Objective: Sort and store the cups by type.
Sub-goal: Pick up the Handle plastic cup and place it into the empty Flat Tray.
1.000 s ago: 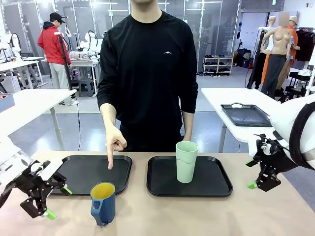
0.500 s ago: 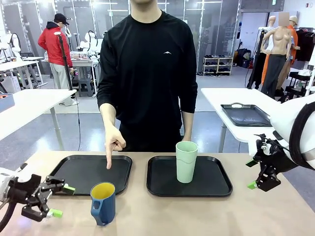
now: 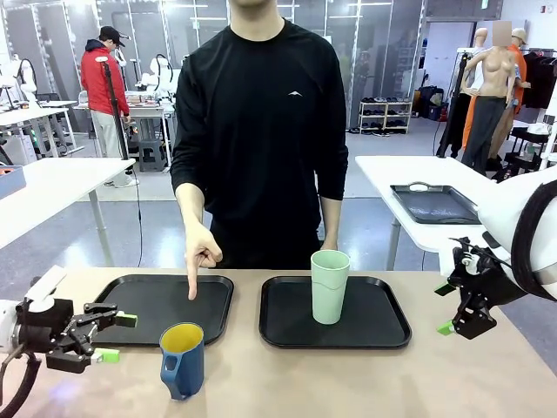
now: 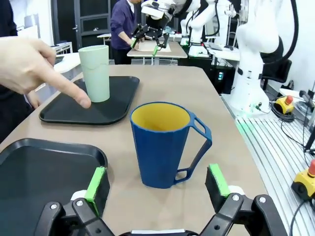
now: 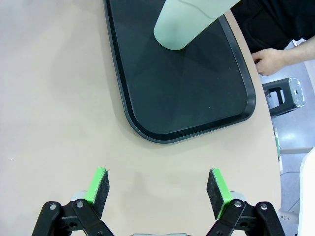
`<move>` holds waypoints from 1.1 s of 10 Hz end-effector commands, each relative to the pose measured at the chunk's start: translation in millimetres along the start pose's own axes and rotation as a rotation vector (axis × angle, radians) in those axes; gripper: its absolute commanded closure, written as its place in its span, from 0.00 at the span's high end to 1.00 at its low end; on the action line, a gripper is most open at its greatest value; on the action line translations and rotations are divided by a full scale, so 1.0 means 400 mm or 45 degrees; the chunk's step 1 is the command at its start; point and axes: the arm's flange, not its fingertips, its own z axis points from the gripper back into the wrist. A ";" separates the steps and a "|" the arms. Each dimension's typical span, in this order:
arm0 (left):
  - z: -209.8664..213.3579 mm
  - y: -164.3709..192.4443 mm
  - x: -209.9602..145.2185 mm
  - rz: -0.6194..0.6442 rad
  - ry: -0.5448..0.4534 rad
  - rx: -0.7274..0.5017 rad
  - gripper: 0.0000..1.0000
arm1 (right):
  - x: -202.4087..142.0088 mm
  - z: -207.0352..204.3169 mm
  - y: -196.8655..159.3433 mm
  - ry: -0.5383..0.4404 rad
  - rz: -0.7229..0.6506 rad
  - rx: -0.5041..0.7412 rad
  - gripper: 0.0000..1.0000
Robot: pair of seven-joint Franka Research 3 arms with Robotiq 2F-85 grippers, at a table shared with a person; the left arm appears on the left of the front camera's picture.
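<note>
Pointing with one finger, the person's hand [image 3: 202, 255] hangs over the left tray [image 3: 148, 309], fingertip close above its black floor (whether it touches, you cannot tell). Your left gripper [image 3: 117, 338] sits low at the left end of the table [image 3: 348, 383], lying level and aimed at the blue cup [image 3: 182, 360], its fingers spread wide and holding nothing. From the left wrist view you look straight at that cup. It stands upright on bare tabletop just ahead of the green pads [image 4: 96, 183], apart from both, with its yellow inside showing and its handle turned to the robot's side. The cup is just in front of the left tray's near edge, outside it. The tumbler [image 3: 330, 286] stands upright on the right tray [image 3: 383, 324], about mid-tray toward the far side, well apart from both grippers. Your right gripper [image 3: 446, 309] hangs above the table's right end, beside the right tray's short edge, fingers also spread wide and empty. Its wrist view looks down on bare tabletop between the pads, with the tray and the tumbler's base beyond. The person's other hand [image 5: 268, 61] shows just past the table's far edge, behind the right tray.
</note>
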 end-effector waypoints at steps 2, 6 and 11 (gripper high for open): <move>0.004 -0.001 0.017 -0.022 0.010 -0.015 1.00 | 0.000 0.001 0.002 0.010 -0.002 0.000 1.00; 0.004 -0.001 0.017 -0.022 0.010 -0.015 1.00 | 0.000 0.001 0.002 0.010 -0.002 0.000 1.00; -0.056 0.075 -0.006 -0.100 0.053 -0.070 1.00 | 0.000 0.001 0.002 0.010 -0.002 0.000 1.00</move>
